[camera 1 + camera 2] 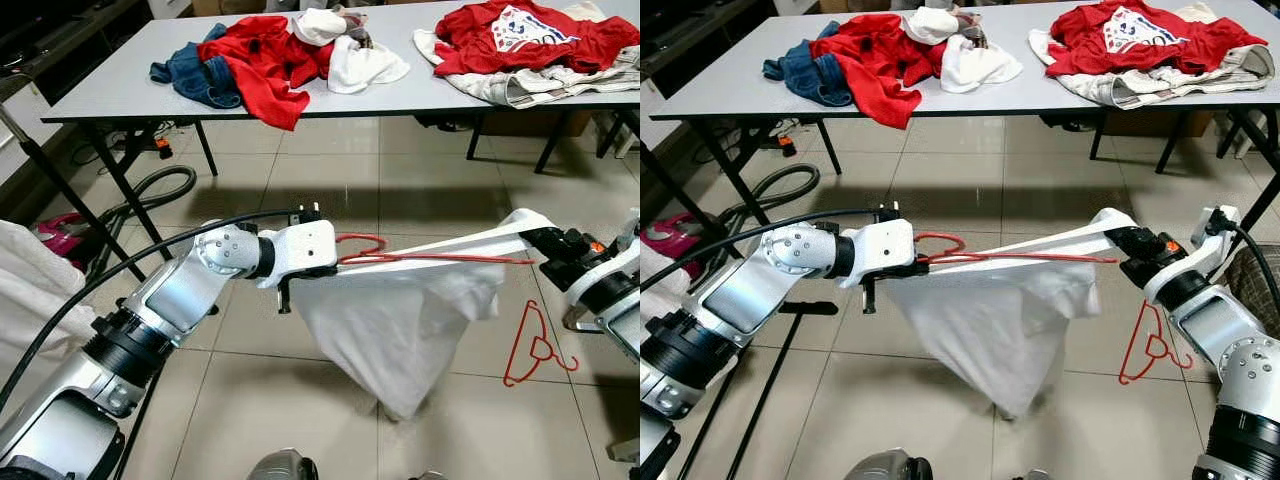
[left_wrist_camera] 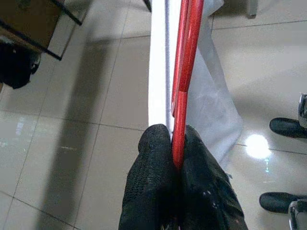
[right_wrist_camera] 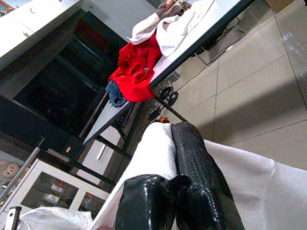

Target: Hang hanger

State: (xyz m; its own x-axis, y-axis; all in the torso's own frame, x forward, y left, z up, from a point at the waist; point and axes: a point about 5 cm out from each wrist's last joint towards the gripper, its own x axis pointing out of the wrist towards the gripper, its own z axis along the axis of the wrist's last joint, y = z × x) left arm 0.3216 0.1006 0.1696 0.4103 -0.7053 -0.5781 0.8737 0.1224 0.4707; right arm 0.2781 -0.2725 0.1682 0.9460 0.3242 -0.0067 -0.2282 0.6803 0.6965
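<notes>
The left hand (image 1: pixel 345 262) is closed on the red hanger (image 1: pixel 430 258), which lies outside the white shirt (image 1: pixel 400 320) stretched toward the right hand (image 1: pixel 530 238). That hand pinches the shirt's far shoulder. The dressing step looks still under way; after that I think the hanger must go to a rail.

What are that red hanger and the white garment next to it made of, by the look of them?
Red hanger: probably thin metal wire with a glossy red coating, or plastic; it is slim and shiny in the left gripper.
White garment: soft woven or knit fabric, likely cotton; it sags in matte folds from the right gripper.
</notes>
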